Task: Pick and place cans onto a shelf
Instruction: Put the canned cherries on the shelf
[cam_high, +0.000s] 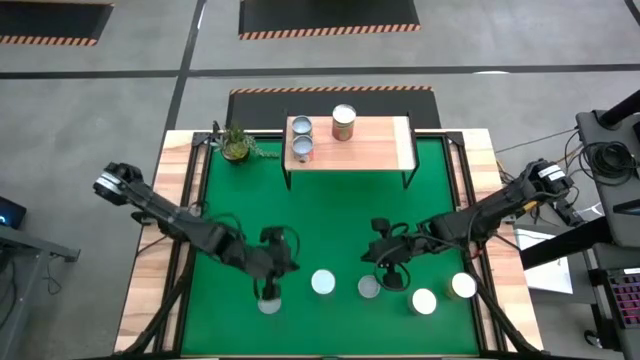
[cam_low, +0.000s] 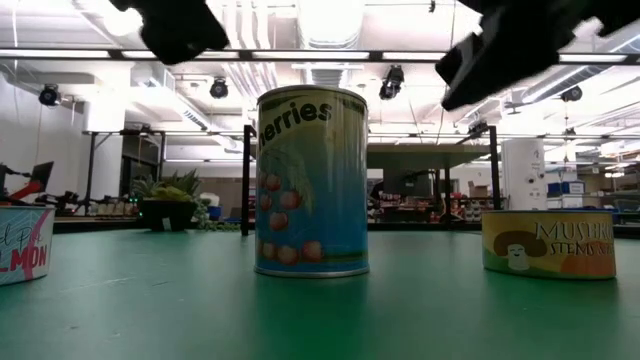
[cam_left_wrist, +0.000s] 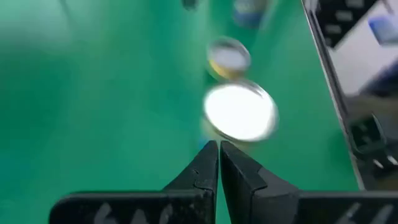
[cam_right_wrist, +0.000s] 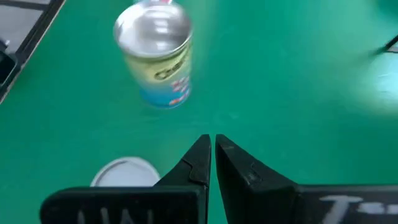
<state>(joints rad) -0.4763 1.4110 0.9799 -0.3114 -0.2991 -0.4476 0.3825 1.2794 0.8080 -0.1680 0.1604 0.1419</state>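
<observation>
Five cans stand on the green table (cam_high: 250, 210) near its front edge: a short one (cam_high: 269, 303) at the left, a taller cherries can (cam_high: 323, 282), a short one (cam_high: 369, 287), and two more (cam_high: 424, 301) (cam_high: 462, 286) at the right. Three cans (cam_high: 301, 125) (cam_high: 301, 149) (cam_high: 344, 122) stand on the wood-topped shelf (cam_high: 380, 145) at the far edge. My left gripper (cam_high: 268, 280) hovers shut and empty just beyond the leftmost can, and a bright-topped can (cam_left_wrist: 239, 112) lies ahead of its fingers. My right gripper (cam_high: 393, 272) hovers shut and empty beside the middle short can (cam_right_wrist: 124, 174), facing the cherries can (cam_right_wrist: 158, 53).
A small potted plant (cam_high: 236, 143) stands at the far left beside the shelf. The low view shows the cherries can (cam_low: 310, 180) between a salmon can (cam_low: 22, 243) and a mushroom can (cam_low: 548, 243). Bare green surface lies between the shelf and the front row.
</observation>
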